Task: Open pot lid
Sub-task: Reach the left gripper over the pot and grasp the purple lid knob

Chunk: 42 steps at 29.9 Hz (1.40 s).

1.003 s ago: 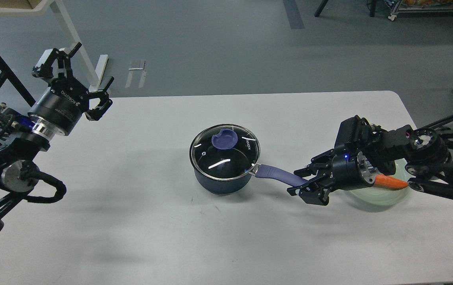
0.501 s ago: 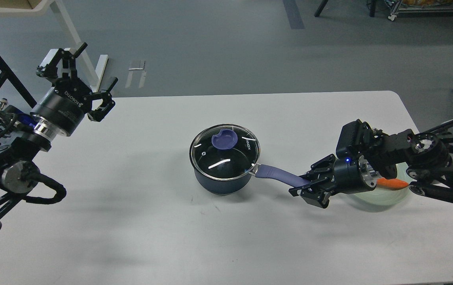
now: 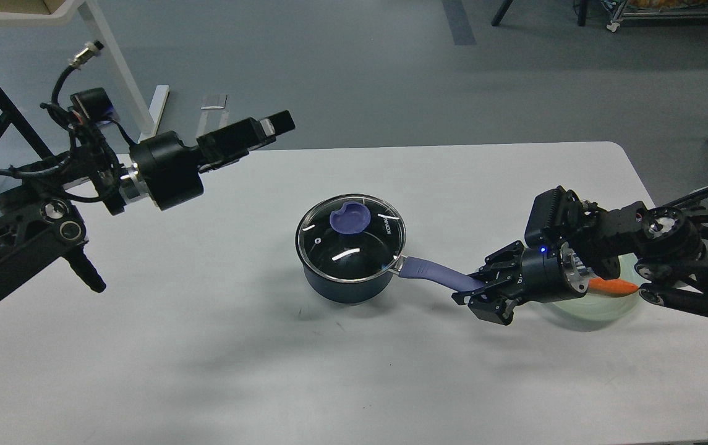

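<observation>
A dark blue saucepan (image 3: 347, 284) stands in the middle of the white table (image 3: 205, 346). Its glass lid (image 3: 354, 244) lies shut on it, with a purple knob (image 3: 350, 217) on top. The purple pot handle (image 3: 434, 272) points right. My right gripper (image 3: 482, 292) is shut on the far end of that handle. My left gripper (image 3: 270, 127) hovers above the table's back edge, up and left of the lid and apart from it. It is seen side-on, so its fingers cannot be told apart.
A pale green bowl (image 3: 601, 306) with an orange carrot (image 3: 613, 286) in it sits at the right, partly hidden behind my right arm. A white table frame (image 3: 119, 68) stands on the floor at the back left.
My left arm has swung right and turned, so its gripper now points level to the right and slightly back, past the pot. My right gripper has closed on the handle's end. The pot has not moved.
</observation>
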Tool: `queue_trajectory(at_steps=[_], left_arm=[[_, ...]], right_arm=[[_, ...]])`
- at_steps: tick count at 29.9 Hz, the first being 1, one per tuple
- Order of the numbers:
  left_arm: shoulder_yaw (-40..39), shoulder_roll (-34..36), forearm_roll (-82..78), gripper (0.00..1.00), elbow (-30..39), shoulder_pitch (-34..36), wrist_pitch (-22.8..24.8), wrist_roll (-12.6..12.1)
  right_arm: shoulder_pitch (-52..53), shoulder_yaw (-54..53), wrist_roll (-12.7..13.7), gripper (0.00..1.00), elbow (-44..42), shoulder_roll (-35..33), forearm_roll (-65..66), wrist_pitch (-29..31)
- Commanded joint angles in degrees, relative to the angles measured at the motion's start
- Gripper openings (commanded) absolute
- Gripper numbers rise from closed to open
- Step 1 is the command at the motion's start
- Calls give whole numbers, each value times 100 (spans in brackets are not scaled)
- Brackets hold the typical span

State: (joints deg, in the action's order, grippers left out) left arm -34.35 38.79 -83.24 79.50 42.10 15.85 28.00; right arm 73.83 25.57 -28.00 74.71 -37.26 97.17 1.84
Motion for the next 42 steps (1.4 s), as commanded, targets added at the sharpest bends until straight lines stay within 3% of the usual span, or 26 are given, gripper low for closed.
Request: queue_trajectory(at_steps=[1,6,9,19,42], left_arm=[[454,-275,-1509,99,92,368,-169,0],[1920,-433,-2837,99,-284,1140,-1477,0],[2563,-626,-2918,99,-838,1581,-1813,0],[2951,-1461,-2918,99,-1946,1731,-1858,0],[3065,-2042,-2409,98,-2694,1670,-1796,0]], right_arm=[[0,-9,0,31,0,-9,-5,1],[-9,0,0,31,0,-9,-5,1],[-9,-9,0,31,0,-9,-5,1],[-17,-9,0,31,0,-9,-5,1],[-88,-17,0,32,-9,0,-5,-96]])
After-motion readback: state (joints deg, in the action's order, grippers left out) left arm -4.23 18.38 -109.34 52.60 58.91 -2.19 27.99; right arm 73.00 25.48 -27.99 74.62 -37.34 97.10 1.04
